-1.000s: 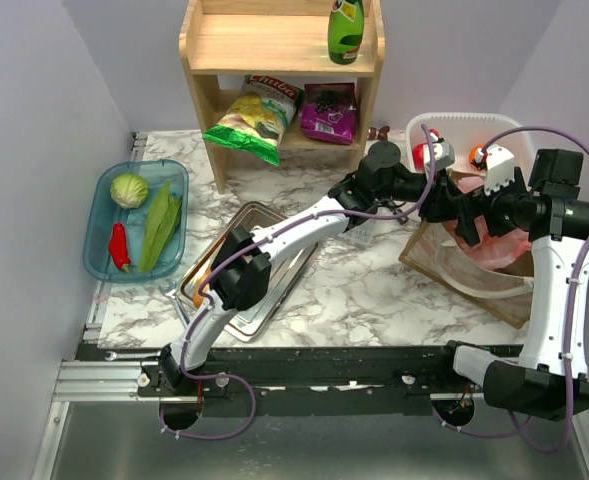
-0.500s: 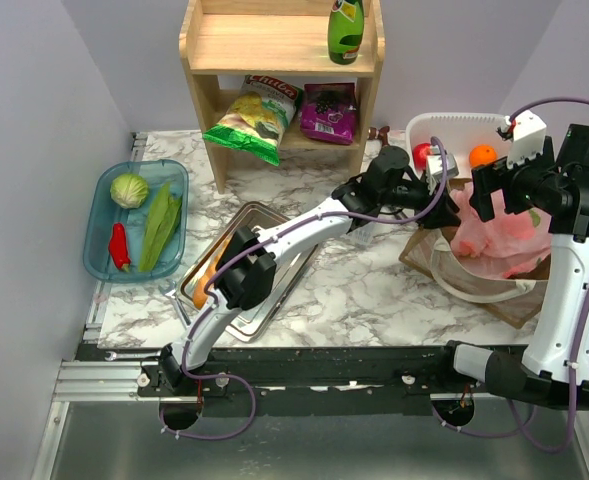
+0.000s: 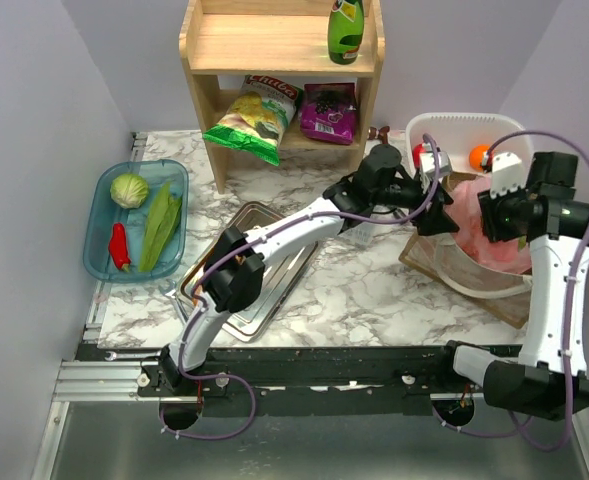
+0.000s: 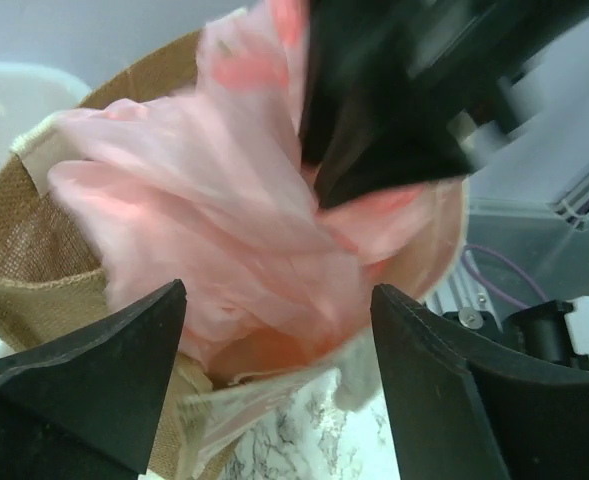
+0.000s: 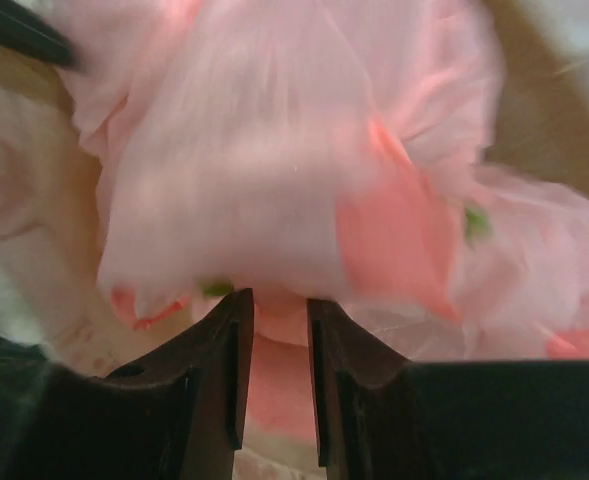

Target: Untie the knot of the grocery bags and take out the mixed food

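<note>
Two grippers meet over one bag at the right side of the table (image 3: 364, 290).

Left gripper (image 4: 279, 295): the arm is stretched across the table from the near left. Jaws are wide apart, with pink film showing beyond the tips and nothing nipped.

Right gripper (image 5: 277, 300): it stands at the bag from the opposite side. In the left wrist view it is a dark shape pressed into the upper folds. Fingers are close together, with pink film filling the narrow slot. The view is blurred, so I cannot tell whether the film is clamped.

Bag (image 4: 214, 220): thin pink plastic, crumpled and bunched upward, sitting inside a burlap basket (image 4: 29, 240) at the table's right. Red and green patches show through the film, but what they are cannot be told.

White basket (image 3: 464, 125): behind the burlap one, near the back wall. It holds an orange (image 3: 479, 157) and a red fruit (image 3: 418, 152), the fruit partly hidden by the left arm.

Blue tray (image 3: 99, 215): far left of the table. It holds a cabbage (image 3: 129, 189), greens (image 3: 161, 222) and a pepper (image 3: 120, 246).

Shelf (image 3: 274, 45): wooden, at back centre.
- Upper level: a bottle (image 3: 346, 30), upright.
- Lower level: a crisp packet (image 3: 246, 122) overhanging the front edge, with a purple packet (image 3: 328, 112) just beside it.

Steel tray (image 3: 284, 270): centre-left, partly under the left arm.
</note>
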Controlling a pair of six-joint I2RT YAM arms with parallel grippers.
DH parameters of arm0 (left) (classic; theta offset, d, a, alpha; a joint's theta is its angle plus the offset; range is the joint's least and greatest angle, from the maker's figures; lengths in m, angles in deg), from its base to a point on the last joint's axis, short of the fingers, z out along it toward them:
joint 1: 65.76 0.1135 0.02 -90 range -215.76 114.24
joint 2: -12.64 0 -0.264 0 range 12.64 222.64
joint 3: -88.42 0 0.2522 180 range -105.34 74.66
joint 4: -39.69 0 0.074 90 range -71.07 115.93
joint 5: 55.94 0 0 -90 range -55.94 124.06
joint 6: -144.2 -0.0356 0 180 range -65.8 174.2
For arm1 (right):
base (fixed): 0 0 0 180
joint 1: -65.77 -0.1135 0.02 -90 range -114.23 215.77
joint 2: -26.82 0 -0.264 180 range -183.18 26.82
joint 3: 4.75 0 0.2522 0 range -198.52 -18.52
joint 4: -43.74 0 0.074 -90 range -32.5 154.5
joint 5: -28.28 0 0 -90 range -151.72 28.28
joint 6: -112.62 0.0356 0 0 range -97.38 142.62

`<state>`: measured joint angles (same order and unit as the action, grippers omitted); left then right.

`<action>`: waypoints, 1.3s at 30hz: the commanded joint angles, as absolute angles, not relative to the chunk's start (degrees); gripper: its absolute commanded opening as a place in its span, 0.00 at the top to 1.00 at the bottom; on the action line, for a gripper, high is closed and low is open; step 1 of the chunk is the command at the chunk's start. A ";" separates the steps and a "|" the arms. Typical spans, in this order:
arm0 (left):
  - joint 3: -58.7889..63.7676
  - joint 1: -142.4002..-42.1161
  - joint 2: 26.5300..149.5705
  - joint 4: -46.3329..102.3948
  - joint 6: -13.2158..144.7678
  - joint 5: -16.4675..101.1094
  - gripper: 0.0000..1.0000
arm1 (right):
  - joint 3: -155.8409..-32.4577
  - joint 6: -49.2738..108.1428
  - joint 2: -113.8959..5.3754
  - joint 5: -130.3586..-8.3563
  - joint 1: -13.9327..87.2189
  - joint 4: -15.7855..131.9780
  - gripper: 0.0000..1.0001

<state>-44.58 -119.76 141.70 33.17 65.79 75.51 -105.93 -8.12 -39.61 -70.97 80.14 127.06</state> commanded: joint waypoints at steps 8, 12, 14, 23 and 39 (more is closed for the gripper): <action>-27.93 -117.34 117.66 43.81 69.92 79.94 0.15 | -82.54 -6.78 -45.29 -66.00 80.44 109.52 0.66; -21.49 -114.67 110.98 41.43 69.42 80.46 0.12 | -83.16 -8.63 -45.95 -73.48 80.71 113.68 0.60; -19.19 -113.02 108.08 38.96 67.67 80.47 0.11 | -83.88 -9.00 -44.52 -77.29 80.70 115.34 0.57; -15.49 -104.09 98.88 21.96 57.90 83.70 0.06 | -104.50 -7.83 -42.65 -81.38 80.71 124.49 0.37; -37.22 -83.52 93.77 -41.34 43.47 68.44 0.01 | -123.17 12.94 -52.65 -105.79 79.67 107.00 0.00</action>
